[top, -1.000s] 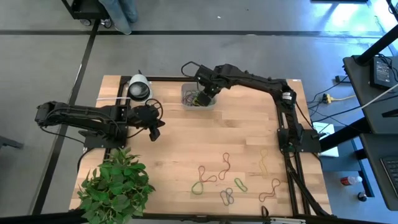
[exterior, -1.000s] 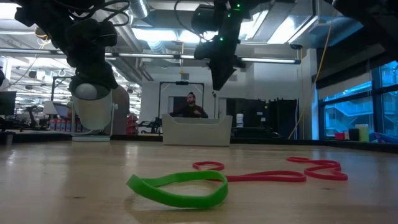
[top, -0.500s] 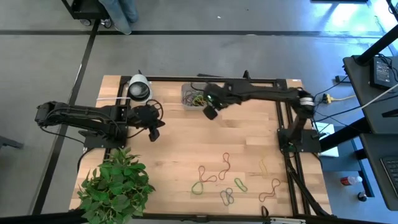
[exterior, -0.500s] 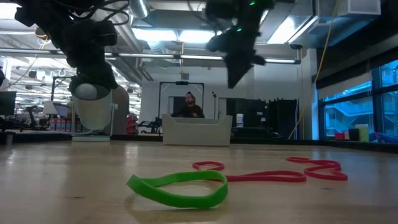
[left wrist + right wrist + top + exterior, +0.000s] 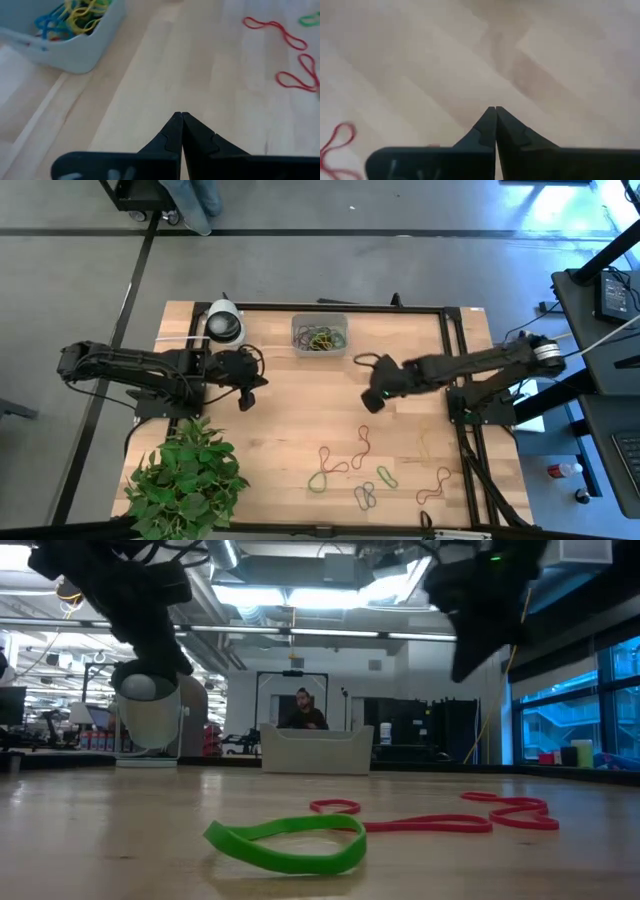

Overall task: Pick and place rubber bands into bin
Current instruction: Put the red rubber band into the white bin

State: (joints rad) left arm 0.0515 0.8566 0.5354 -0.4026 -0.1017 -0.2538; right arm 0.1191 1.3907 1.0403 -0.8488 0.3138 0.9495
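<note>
The bin [image 5: 319, 335] stands at the table's far middle with several coloured rubber bands [image 5: 322, 338] inside. More rubber bands lie flat on the wood near the front edge: a red one [image 5: 360, 446], a green one [image 5: 320, 480], a tan one [image 5: 423, 442] and others. My right gripper [image 5: 368, 404] hangs shut above bare wood, between the bin and those loose bands, with nothing in it [image 5: 492, 110]. My left gripper [image 5: 250, 398] waits shut at the table's left, nothing between its fingers [image 5: 179, 116].
A white-and-black device [image 5: 223, 323] stands at the far left corner and a leafy plant [image 5: 185, 480] at the near left corner. A black frame [image 5: 455, 360] runs along the far and right edges. Beyond the table, a person [image 5: 303, 710] shows in the low view.
My right gripper has swung from above the bin toward the table's near edge and somewhat to the right, sinking a little. It now hangs over bare wood at mid-table. The bin and the bands lie as before.
</note>
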